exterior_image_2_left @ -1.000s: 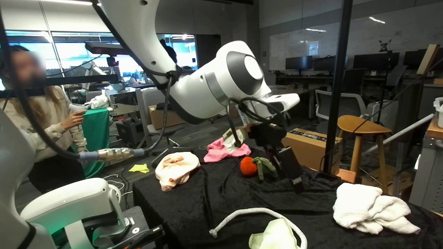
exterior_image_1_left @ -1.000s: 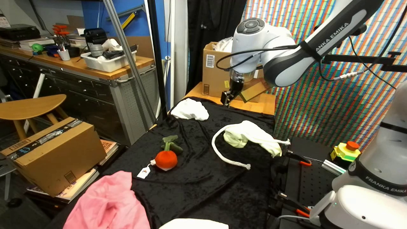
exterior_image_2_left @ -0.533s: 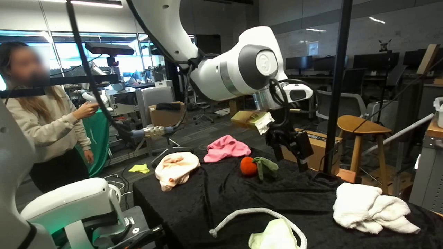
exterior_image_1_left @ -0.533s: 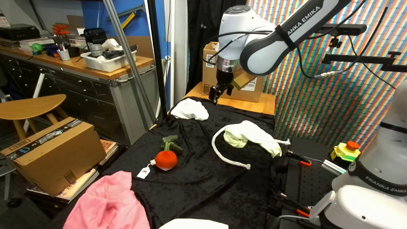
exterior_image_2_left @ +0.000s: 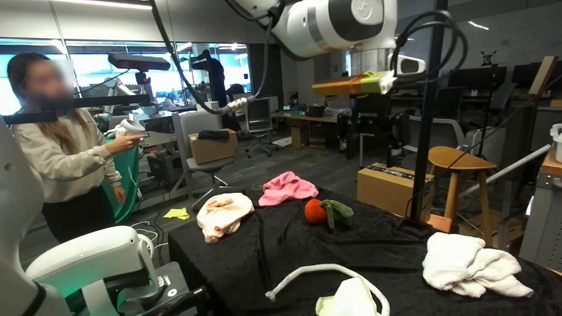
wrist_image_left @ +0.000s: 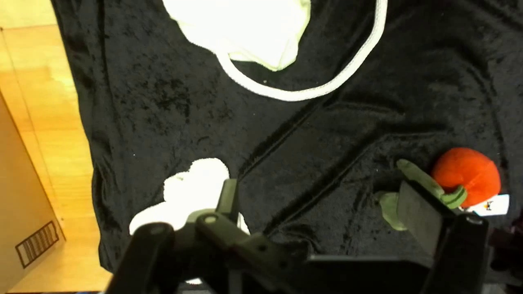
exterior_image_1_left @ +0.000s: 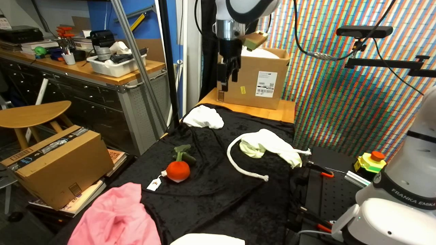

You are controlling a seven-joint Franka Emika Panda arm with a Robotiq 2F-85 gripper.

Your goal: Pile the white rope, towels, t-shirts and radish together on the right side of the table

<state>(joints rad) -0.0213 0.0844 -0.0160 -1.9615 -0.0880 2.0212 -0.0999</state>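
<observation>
Higher than it was half a second ago, the gripper [wrist_image_left: 322, 204] hangs well above the black cloth [exterior_image_1_left: 218, 211], and the things spread over that cloth lie just as they did. Its fingers [wrist_image_left: 419, 220] stand wide apart, with the black cloth showing between them in the wrist view. From where I stand, the radish [exterior_image_1_left: 177, 170] is a plump plush thing — red-orange, pale at the tip, with floppy green leaves [exterior_image_2_left: 339, 213] — lying between the pink cloth [exterior_image_1_left: 117, 217] and the white towel [exterior_image_1_left: 203, 117]. That towel is bunched and fleecy; the pink cloth is rumpled, and near it in an exterior view sits a peach cloth [exterior_image_2_left: 224, 215], folded loosely over itself. The white rope [wrist_image_left: 290, 95] bends in a broad curve around part of a crumpled pale green cloth [exterior_image_1_left: 265, 141], touching it, though I cannot tell whether it runs over or under. As for writing, the band [exterior_image_1_left: 408, 198] on the arm's base [exterior_image_1_left: 405, 173] reads FRANKA EMIKA. A cardboard box [exterior_image_1_left: 250, 71] behind carries a shipping label [exterior_image_1_left: 266, 84] with print too small to read, and a yellow sticker [exterior_image_1_left: 243, 90]. The radish's white tag [exterior_image_1_left: 154, 184] bears a small, illegible mark.
</observation>
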